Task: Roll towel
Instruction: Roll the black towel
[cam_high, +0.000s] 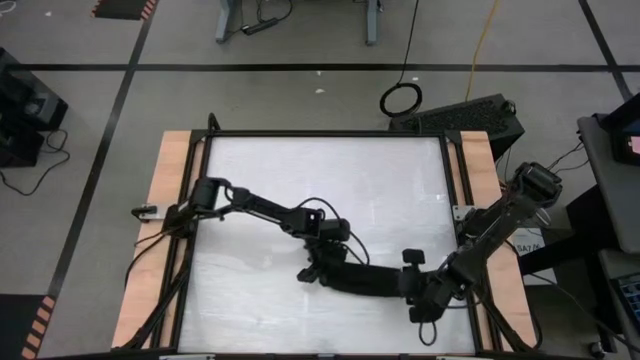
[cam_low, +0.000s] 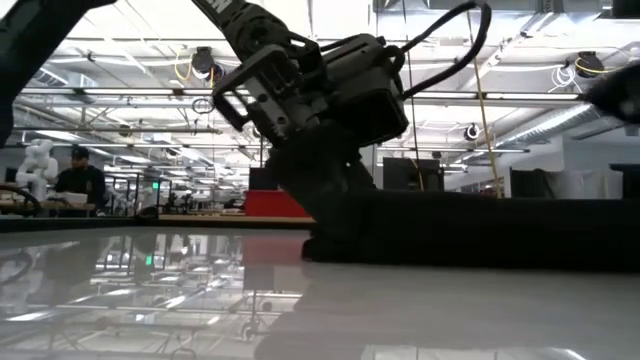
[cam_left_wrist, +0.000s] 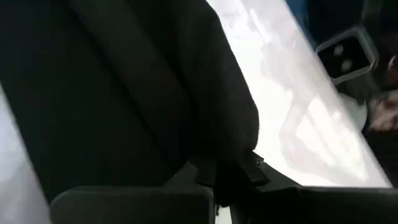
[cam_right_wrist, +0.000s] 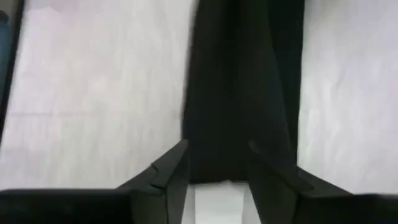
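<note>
The black towel (cam_high: 368, 279) lies on the white tabletop (cam_high: 300, 180) as a long narrow band, near the front and right of the middle. My left gripper (cam_high: 318, 268) is at its left end, shut on it; the low view shows it coming down onto that end (cam_low: 335, 235). My right gripper (cam_high: 412, 282) is at its right end, and the band (cam_right_wrist: 239, 93) runs away from between its fingers. The white tag does not show. My left gripper holds the towel's left end (cam_left_wrist: 224, 158) pinched between its two fingers. The fingers slant down from above and from the table's back. The end rests on the table. My right gripper has the towel's right end (cam_right_wrist: 217, 168) between its two fingers (cam_right_wrist: 171, 165), which point steeply down from above. The end lies on the table, with bare tabletop showing behind it.
A black frame (cam_high: 320, 135) and wooden side boards (cam_high: 165, 220) border the tabletop. Bare tabletop lies behind and to the left of the towel. A person (cam_low: 80, 185) sits far off in the room beyond the table.
</note>
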